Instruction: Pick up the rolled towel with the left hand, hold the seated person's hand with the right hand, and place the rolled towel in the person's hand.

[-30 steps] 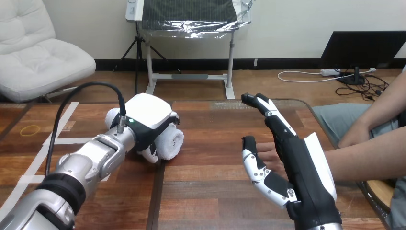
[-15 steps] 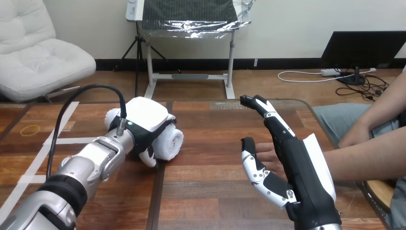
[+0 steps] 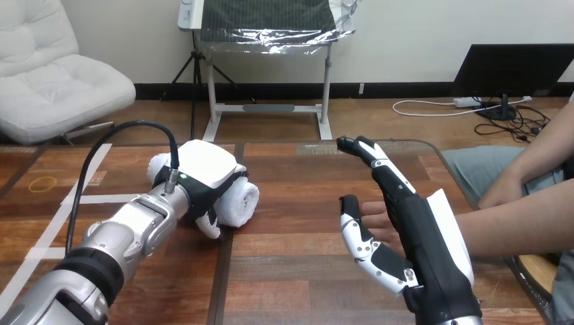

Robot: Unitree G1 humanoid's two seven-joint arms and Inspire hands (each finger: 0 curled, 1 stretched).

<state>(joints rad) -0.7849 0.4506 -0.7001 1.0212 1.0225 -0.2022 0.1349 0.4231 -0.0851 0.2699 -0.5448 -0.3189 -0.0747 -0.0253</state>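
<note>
My left hand (image 3: 206, 166) covers the rolled towel (image 3: 244, 200), fingers (image 3: 212, 228) curled round it, while my right hand (image 3: 418, 235) stands straight-fingered just beside the person's hand (image 3: 374, 218).

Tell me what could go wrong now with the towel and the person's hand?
1. The left hand curls its fingers over only the middle of the rolled towel, so the soft roll might slip or unroll when lifted.
2. The right hand stands open beside the person's hand, not curled round it, so that hand might shift or get pinched.
</note>
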